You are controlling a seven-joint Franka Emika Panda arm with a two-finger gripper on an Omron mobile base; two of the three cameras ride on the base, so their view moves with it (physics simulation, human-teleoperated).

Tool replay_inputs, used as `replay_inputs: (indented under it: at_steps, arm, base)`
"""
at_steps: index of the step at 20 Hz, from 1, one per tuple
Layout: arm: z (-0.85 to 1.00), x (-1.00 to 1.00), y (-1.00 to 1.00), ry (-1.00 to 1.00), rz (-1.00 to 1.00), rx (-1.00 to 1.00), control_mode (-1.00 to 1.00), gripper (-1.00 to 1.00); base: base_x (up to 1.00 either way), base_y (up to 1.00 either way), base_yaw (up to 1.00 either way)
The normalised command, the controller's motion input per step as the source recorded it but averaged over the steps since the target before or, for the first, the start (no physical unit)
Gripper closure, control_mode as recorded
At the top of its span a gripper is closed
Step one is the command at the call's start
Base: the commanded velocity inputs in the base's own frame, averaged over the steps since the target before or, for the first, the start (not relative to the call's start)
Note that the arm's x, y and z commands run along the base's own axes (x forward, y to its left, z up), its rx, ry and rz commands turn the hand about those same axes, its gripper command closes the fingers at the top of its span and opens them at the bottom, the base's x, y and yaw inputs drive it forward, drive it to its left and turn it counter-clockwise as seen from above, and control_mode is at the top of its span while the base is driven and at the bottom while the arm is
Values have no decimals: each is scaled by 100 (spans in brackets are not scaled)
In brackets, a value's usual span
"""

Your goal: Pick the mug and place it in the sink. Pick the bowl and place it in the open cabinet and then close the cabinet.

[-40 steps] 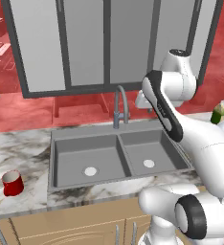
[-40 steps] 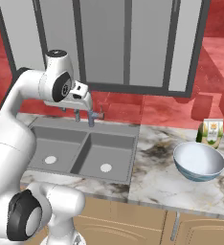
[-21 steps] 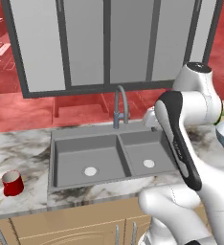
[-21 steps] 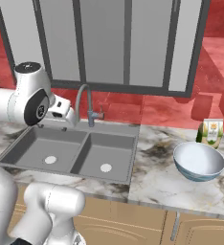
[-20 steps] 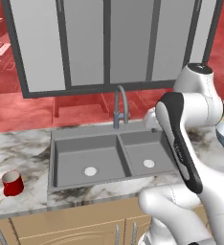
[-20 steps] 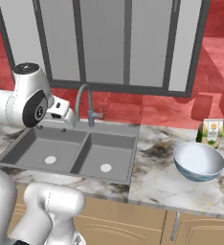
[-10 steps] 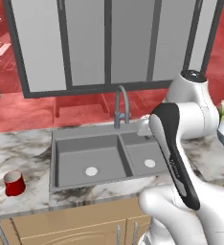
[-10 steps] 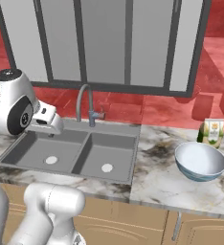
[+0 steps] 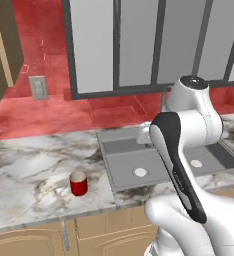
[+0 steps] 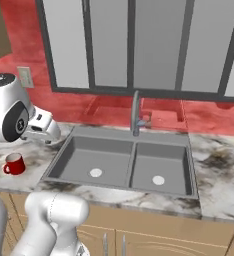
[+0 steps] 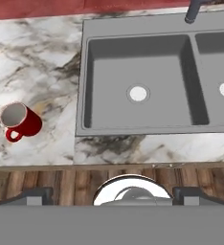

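Base drove left, so both base views shifted: the sink (image 9: 154, 160) slid right in frame, the mug (image 9: 78, 183) came closer to centre, and the bowl left frame. Arm lowered and drew back toward the base.

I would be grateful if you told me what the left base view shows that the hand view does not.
The left base view alone shows the red wall's grey outlet plate, the grey glass-fronted cabinets above the counter, and a tan wooden edge at upper left. The hand view alone shows the wooden floor below the counter edge and the mug's handle. Both share the red mug standing upright on the marble counter, to the left of the sink and apart from it, and the left basin's round drain.
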Motion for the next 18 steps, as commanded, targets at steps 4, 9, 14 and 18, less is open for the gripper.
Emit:
replay_inputs:
  at_steps: [4,9,14,18]
  arm:
    - [0,0,0,0,0,0,100,-100]
    - [0,0,0,0,0,0,100,-100]
    - [0,0,0,0,0,0,100,-100]
    - [0,0,0,0,0,0,100,-100]
  base:
    - [-55,26,-4]
    - [-88,2,-4]
    - [-55,26,-4]
    - [-27,43,-5]
